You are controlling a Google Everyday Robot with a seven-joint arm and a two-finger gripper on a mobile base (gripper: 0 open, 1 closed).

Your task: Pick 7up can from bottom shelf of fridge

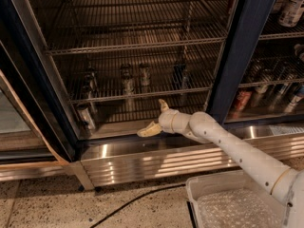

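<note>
The fridge (pixel 242 51) stands with its left section open, dark blue frames around wire racks. The 7up can (pixel 86 117), with a silver top and dull grey sides, stands upright at the left end of the bottom shelf (pixel 118 114). My gripper (pixel 156 118) is open, one pale finger pointing up and the other down-left, just above the shelf's front edge. It is empty and sits well to the right of the can, not touching it.
Several other cans (pixel 127 82) stand further back on the bottom shelf, seen through the rack above. A red can (pixel 242 100) and more drinks fill the right section. The ribbed steel base panel (pixel 156 163) runs below. A white bin (pixel 228 198) and a black cable (pixel 137 201) lie on the floor. The open door (pixel 19 122) is at left.
</note>
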